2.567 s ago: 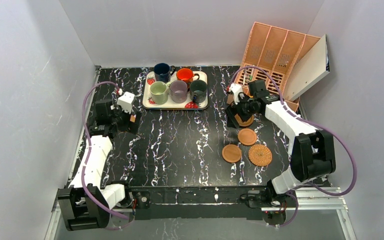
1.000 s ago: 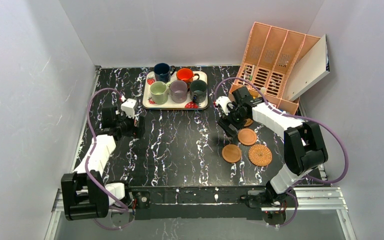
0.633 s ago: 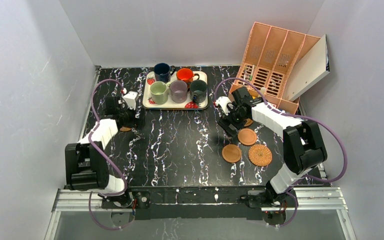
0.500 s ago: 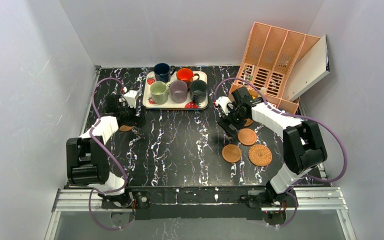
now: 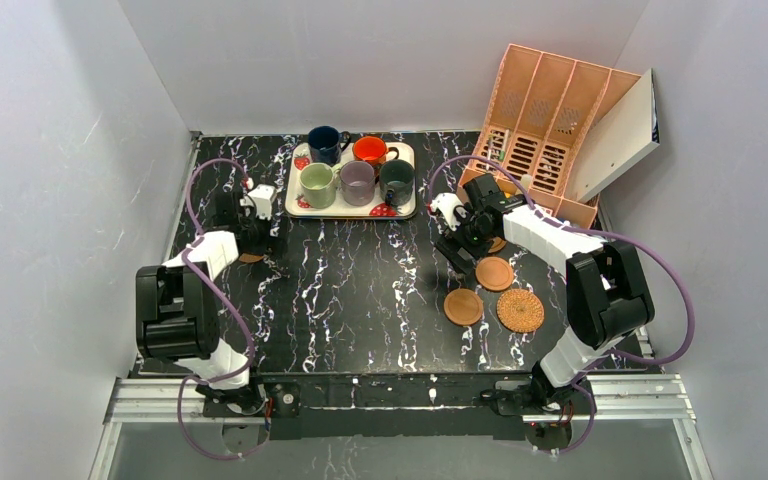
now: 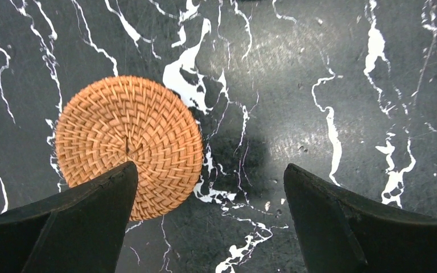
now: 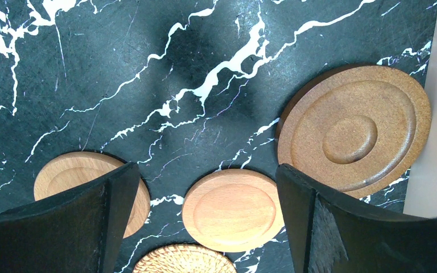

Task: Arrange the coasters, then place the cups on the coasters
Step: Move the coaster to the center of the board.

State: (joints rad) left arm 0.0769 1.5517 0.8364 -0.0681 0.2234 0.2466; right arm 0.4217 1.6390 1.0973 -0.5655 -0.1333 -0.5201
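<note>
While my left gripper (image 6: 209,170) hangs wide open, a woven wicker coaster (image 6: 128,145) lies flat below it, off-centre under one fingertip, light, thin and stiff by my judgement, best pinched across its rim; my right gripper (image 7: 207,169) gapes too.

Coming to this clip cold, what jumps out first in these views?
Five colourful cups crowd a white tray at the far middle of the black marble table, with a peach file rack at far right. Orange-brown coasters cluster at right; one wicker coaster lies alone at left below the open left pincer.
</note>
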